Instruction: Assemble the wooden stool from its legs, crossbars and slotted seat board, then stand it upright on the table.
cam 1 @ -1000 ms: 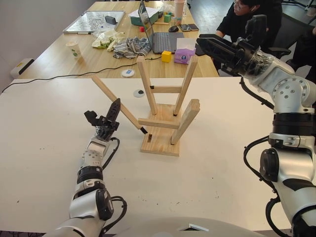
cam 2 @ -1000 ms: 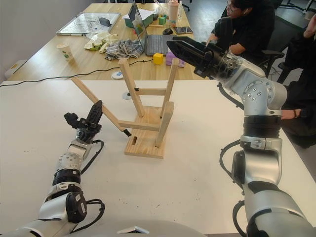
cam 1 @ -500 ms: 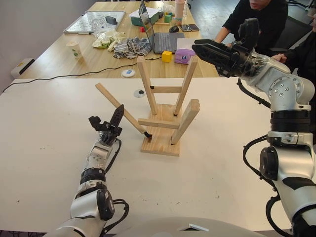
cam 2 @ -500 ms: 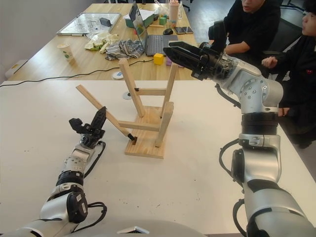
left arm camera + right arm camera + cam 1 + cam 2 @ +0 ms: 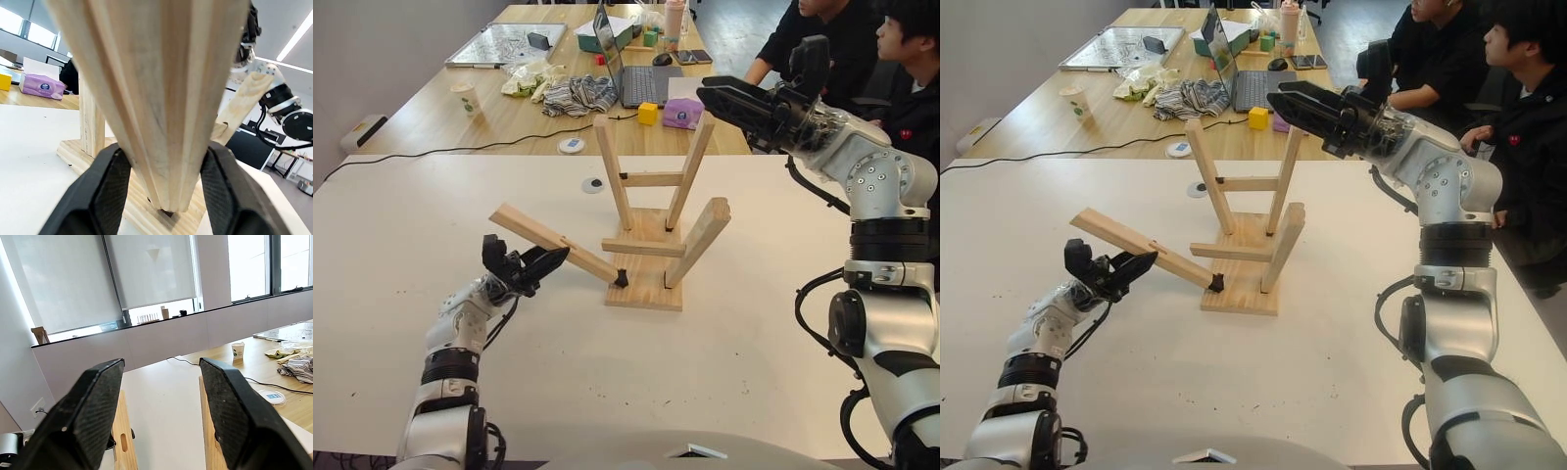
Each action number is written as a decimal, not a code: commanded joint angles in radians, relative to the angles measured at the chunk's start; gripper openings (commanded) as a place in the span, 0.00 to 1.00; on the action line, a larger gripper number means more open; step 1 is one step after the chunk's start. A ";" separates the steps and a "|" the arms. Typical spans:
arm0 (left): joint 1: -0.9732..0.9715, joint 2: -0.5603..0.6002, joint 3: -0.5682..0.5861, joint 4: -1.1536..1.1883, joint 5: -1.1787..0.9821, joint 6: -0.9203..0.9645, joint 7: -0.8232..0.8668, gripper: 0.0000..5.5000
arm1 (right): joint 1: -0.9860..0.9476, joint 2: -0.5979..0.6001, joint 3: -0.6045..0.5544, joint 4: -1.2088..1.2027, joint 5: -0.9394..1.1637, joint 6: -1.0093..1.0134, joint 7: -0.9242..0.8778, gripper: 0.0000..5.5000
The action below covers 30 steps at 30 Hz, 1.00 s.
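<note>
White table (image 5: 773, 382) bears it all. Left gripper (image 5: 525, 265) clamps a pale loose leg (image 5: 551, 238) slanting toward 3 o'clock, its dark tip touching the slotted seat board (image 5: 644, 292) at centre, where crossbars (image 5: 652, 179) join two upright legs (image 5: 615, 176). Right gripper (image 5: 710, 95), half open, hovers at 1 o'clock.

The board (image 5: 646, 292) lies flat near the middle of the white tabletop (image 5: 391, 225). Two legs (image 5: 613, 171) stand up from its side nearer the far edge, joined by a crossbar (image 5: 652, 179). A third leg (image 5: 698, 242) leans at its right side, with a lower crossbar (image 5: 634, 247) beside it. The left gripper (image 5: 533, 264) clamps a loose leg (image 5: 582, 259), slanted, its dark tip touching the board's left edge. The right gripper (image 5: 710, 95) hangs above the upright legs, over the far edge.
</note>
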 commanded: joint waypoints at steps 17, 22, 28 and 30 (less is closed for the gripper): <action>-0.116 0.157 -0.220 -0.005 0.247 -0.026 -0.024 0.37 | 0.077 0.003 0.004 -0.105 -0.009 0.006 -0.021 0.51; -0.132 0.174 -0.248 0.017 0.266 -0.038 -0.051 0.37 | 0.079 0.004 0.009 -0.109 -0.008 0.008 -0.021 0.51; -0.159 0.221 -0.298 0.033 0.290 -0.021 -0.096 0.37 | 0.092 0.004 0.010 -0.124 -0.003 0.014 -0.024 0.51; -0.173 0.236 -0.317 0.050 0.303 -0.025 -0.111 0.37 | 0.094 0.007 0.010 -0.128 -0.003 0.013 -0.026 0.51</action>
